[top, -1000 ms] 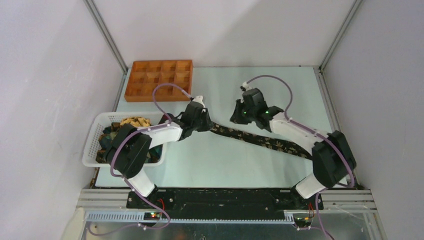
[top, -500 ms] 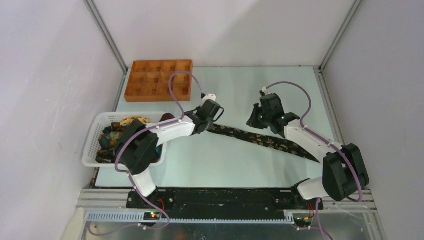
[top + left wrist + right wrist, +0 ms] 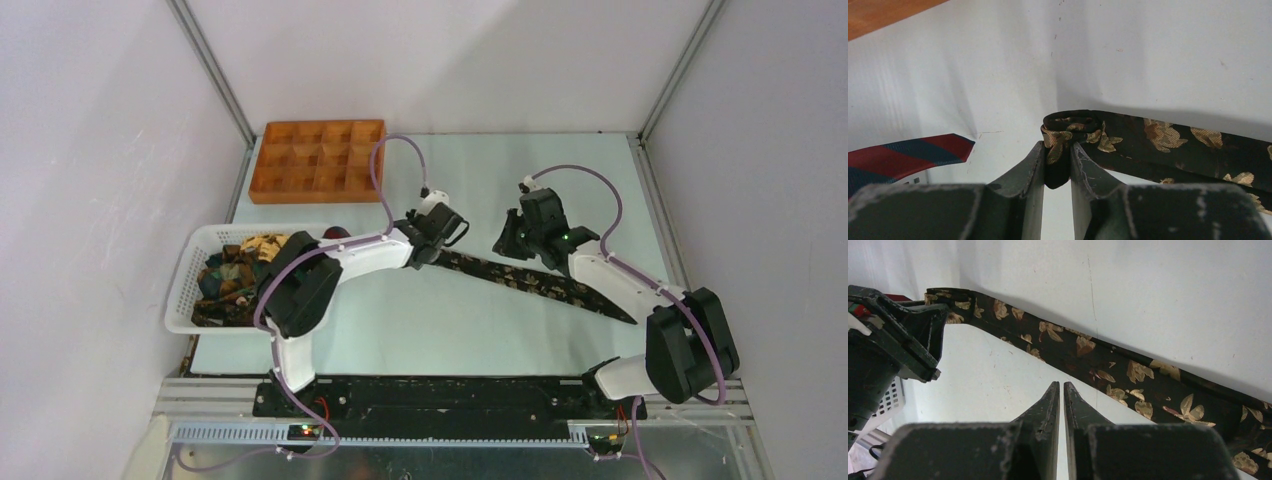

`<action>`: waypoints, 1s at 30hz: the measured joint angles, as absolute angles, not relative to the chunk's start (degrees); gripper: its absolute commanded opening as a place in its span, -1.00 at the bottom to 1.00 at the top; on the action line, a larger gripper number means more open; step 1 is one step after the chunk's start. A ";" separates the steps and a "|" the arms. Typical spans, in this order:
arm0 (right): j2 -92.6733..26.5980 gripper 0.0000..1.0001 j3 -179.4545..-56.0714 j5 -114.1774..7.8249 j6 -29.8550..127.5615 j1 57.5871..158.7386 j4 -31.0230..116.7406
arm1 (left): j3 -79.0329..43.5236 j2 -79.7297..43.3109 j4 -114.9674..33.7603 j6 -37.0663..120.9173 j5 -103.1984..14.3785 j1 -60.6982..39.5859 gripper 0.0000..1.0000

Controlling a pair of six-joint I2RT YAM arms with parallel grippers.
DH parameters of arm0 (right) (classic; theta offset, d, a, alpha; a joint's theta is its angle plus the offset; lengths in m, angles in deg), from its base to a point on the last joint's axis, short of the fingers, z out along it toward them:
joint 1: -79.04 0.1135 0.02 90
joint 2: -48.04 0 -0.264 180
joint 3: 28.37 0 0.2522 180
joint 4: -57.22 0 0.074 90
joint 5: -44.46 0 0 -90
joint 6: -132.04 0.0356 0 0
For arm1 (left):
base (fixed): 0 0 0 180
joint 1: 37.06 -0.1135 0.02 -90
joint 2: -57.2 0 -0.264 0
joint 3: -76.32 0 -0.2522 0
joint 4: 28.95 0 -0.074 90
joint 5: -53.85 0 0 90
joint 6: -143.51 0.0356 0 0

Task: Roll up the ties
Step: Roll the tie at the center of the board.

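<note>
Left end effector (image 3: 1057,148) farther right than before, tight on the tie (image 3: 1168,146), fold half hidden; right end effector (image 3: 1061,385) closed, empty.

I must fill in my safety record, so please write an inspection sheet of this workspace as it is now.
Surface: pale table, faint marks.
Job's things: leaf-print tie stretched flat, narrow end curled over; more ties heaped in white basket.
Clutter: orange tray; red-blue striped fabric tip.
Grippers: left gripper shut on tie's curled end; right gripper shut, holding nothing.
Cables: purple cables loop over both arms.
Surroundings: white walls, metal frame posts.
</note>
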State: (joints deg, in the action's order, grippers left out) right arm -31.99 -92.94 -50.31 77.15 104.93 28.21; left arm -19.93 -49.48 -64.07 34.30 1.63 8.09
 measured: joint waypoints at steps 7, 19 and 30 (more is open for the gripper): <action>-31.99 -0.81 -92.48 -50.49 77.15 104.93 28.21 | -18.11 -52.67 -65.86 36.10 7.34 10.21 -0.44; -31.99 -0.81 -92.45 -50.66 77.15 104.88 28.27 | -15.10 -55.73 -67.98 37.52 11.69 14.23 -0.20; -31.99 -0.81 -92.41 -51.34 77.15 104.88 28.60 | -13.96 -57.21 -69.36 37.45 11.27 16.53 -0.09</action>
State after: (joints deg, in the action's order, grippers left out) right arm -31.99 -92.41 -51.34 77.15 104.88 28.60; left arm -13.96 -57.21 -69.36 37.45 11.27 16.53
